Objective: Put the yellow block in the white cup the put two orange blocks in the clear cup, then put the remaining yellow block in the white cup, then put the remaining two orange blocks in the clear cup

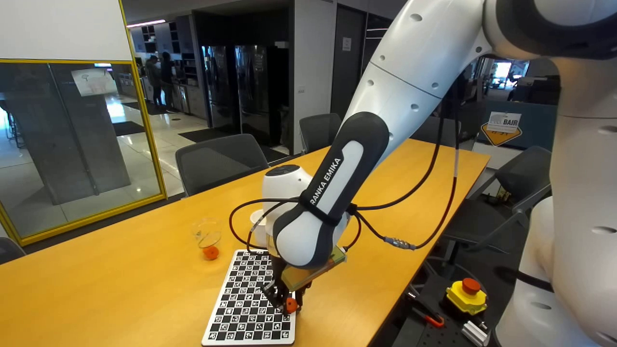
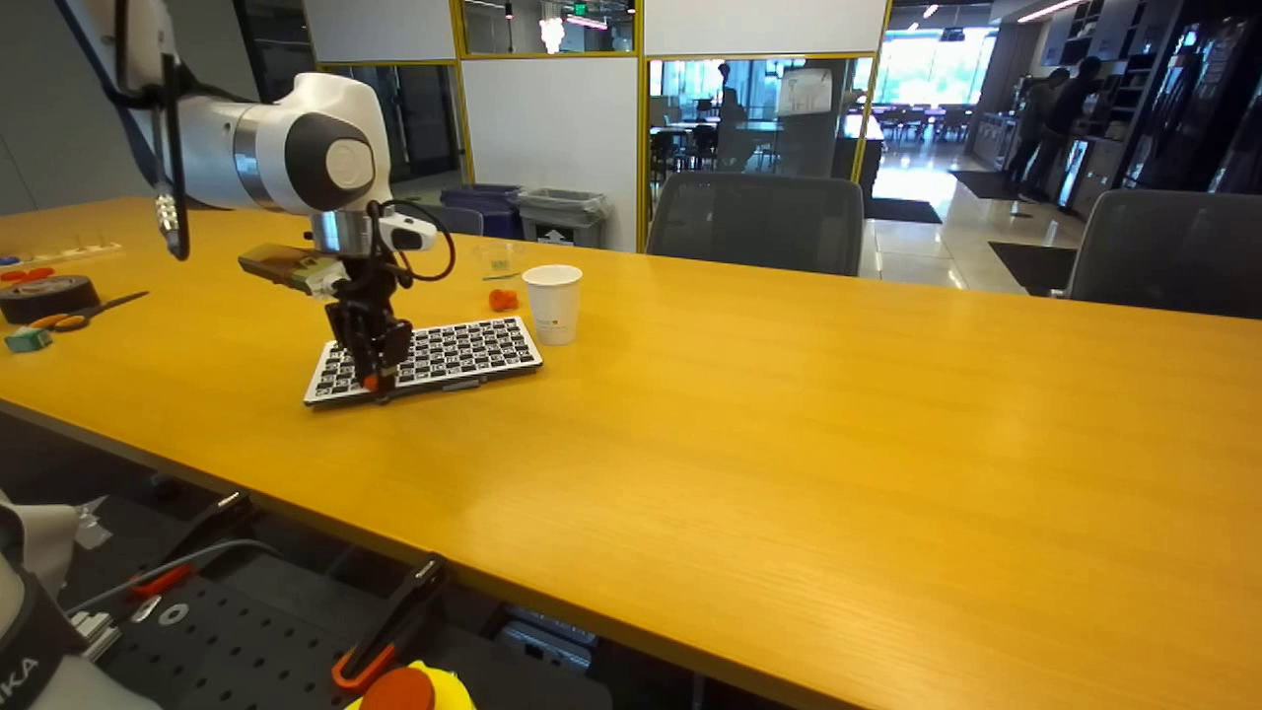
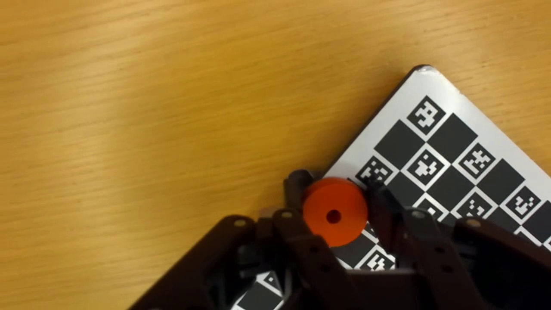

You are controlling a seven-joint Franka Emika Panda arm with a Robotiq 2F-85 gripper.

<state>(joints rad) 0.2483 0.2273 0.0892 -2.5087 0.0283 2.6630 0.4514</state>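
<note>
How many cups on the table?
2. White paper cup: upright on the table, just off one end of the ChArUco board. Clear cup: also on the table, near that same end. The robot arm could hide others.

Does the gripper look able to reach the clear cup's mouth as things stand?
Probably yes: the clear cup looks upright and uncovered, and across the checkered board nothing tall separates it from the gripper, which appears to hold an orange block.
</note>
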